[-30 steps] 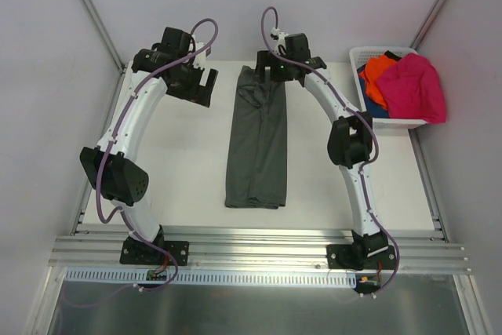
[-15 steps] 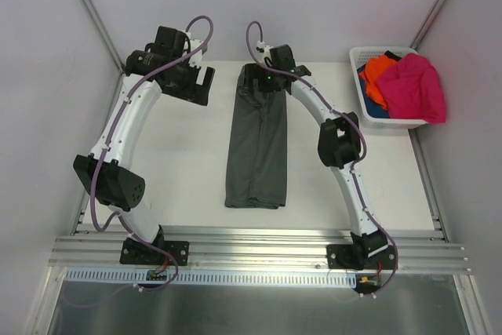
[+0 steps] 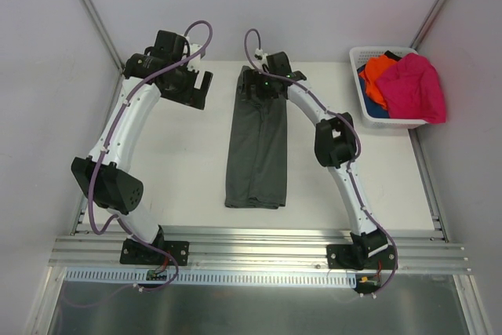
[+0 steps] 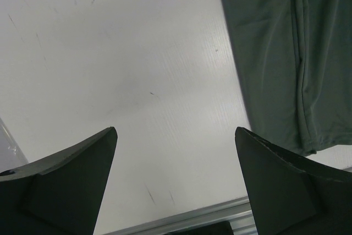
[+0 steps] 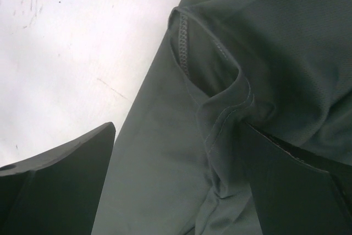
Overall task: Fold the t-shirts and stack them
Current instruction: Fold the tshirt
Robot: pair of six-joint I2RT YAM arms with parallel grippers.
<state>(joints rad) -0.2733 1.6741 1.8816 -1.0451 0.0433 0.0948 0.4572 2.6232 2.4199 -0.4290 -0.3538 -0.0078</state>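
The dark grey-green t-shirt [image 3: 257, 147] lies in the middle of the desk [image 3: 180, 162], folded into a long narrow strip that runs from 6 o'clock toward 12 o'clock. Its near end sits square and flat just short of the desk's front edge, between the two arm bases. The cloth lies smooth along most of its length and bunches into a few creases toward the far end.

At about 10 o'clock, well apart from the strip, the left fingers [image 4: 60, 191] hang spread wide over bare desk with nothing between them. From the left wrist, the shirt's long edge and a stitched hem [image 4: 286, 53] show off to one side.

At 12 o'clock the right fingers [image 5: 55, 180] stand spread wide over the strip's far end, gripping nothing. From the right wrist, one finger is over the line where cloth meets bare desk. The other is over the shirt [image 5: 275, 37], beside a raised fold with a seamed edge. It may be touching that fold, but the view is too close to be sure.

At 2 o'clock, on the desk's far right corner, a white basket [image 3: 392, 121] holds the other t-shirts in a loose heap. A magenta-pink one [image 3: 414, 85] lies on top and spills over the rim, an orange one [image 3: 380, 70] is beside it, and a blue one [image 3: 375, 109] is underneath.
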